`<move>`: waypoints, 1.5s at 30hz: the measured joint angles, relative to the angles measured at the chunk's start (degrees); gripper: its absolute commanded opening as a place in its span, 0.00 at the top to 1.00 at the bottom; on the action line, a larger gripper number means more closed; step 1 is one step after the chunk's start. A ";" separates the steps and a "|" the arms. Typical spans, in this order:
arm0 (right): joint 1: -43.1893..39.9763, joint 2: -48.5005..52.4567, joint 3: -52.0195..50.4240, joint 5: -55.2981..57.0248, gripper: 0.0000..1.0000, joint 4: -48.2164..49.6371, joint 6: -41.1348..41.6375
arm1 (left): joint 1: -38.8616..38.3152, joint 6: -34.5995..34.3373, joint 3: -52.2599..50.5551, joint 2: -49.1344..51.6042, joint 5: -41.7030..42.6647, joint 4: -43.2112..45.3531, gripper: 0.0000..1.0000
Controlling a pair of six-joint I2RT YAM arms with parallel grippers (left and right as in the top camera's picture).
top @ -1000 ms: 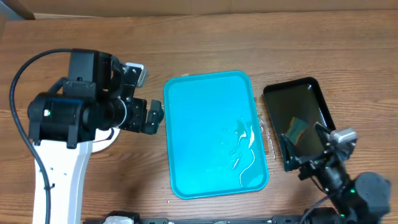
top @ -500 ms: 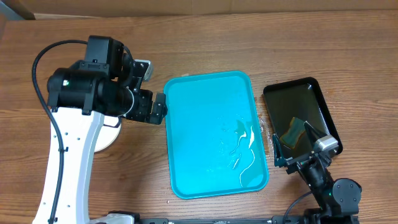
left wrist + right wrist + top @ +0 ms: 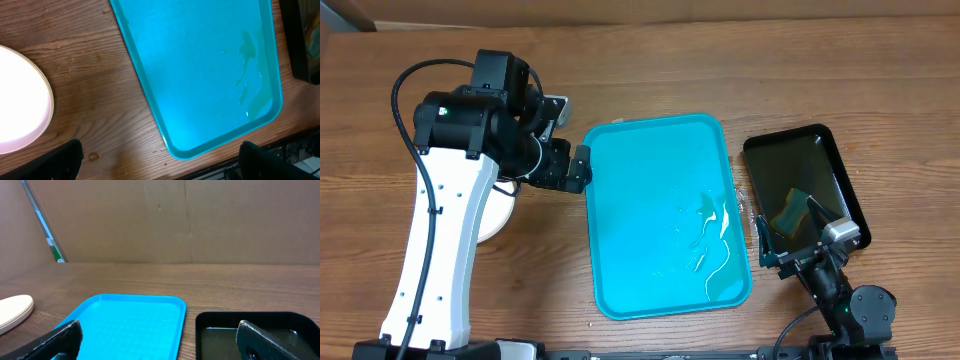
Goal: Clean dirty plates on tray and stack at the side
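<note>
The turquoise tray (image 3: 650, 200) lies mid-table with only a wet smear on it; it also shows in the left wrist view (image 3: 200, 65) and the right wrist view (image 3: 125, 325). A stack of plates (image 3: 498, 215) sits left of the tray, mostly hidden under the left arm; a white plate shows in the left wrist view (image 3: 20, 100) and in the right wrist view (image 3: 15, 310). My left gripper (image 3: 570, 168) is open and empty by the tray's left rim (image 3: 160, 160). My right gripper (image 3: 798, 240) is open and empty at the front right (image 3: 157, 340).
A black tray (image 3: 800, 165) holding liquid and a green-yellow sponge (image 3: 793, 208) stands right of the turquoise tray. A cardboard wall runs along the table's far side (image 3: 175, 220). Small drops lie on the wood near the tray's corner (image 3: 92, 156).
My left arm has come down and swung toward the tray's left rim. My right arm has come down, then held still.
</note>
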 measured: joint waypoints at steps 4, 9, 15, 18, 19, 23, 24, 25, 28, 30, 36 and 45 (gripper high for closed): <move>0.02 0.00 0.00 0.00 0.00 0.02 0.00 | 0.00 0.00 0.00 0.00 0.00 0.00 0.00; 0.02 0.00 0.00 0.00 0.00 0.04 0.00 | 0.00 0.00 0.00 0.00 0.00 0.02 0.00; 0.00 0.00 0.00 0.00 0.00 0.04 0.00 | 0.00 0.09 0.00 0.00 -0.46 0.00 0.00; 0.02 0.00 0.00 0.02 0.00 0.04 0.00 | 0.00 0.66 0.00 0.00 -4.74 -0.98 0.00; 0.02 0.00 0.00 0.00 0.00 0.02 -0.02 | 0.00 0.85 0.00 0.00 -6.29 -1.11 0.00; 0.02 0.00 0.00 0.00 0.00 0.02 0.00 | 0.00 1.09 0.00 0.00 -11.50 -0.55 0.00; 0.02 0.00 0.00 0.02 0.00 0.02 0.00 | 0.00 1.09 0.00 0.00 -12.24 -0.52 0.00; 0.02 0.00 0.00 0.00 0.00 0.07 0.02 | 0.00 1.11 0.00 0.02 -12.76 -0.52 0.00; 0.02 0.00 0.00 0.02 0.00 0.04 0.00 | 0.00 1.27 0.00 0.02 -13.88 -0.50 0.00; 0.02 0.00 0.00 0.00 0.00 0.04 0.00 | 0.00 1.27 0.00 0.00 -14.34 -0.57 0.00; 0.02 0.00 0.00 0.00 0.00 0.02 0.00 | 0.00 1.20 0.00 0.00 -14.45 -0.55 0.00; 0.02 0.00 0.00 0.02 0.00 0.04 0.00 | -0.39 1.03 -9.70 -8.52 -12.20 23.65 0.00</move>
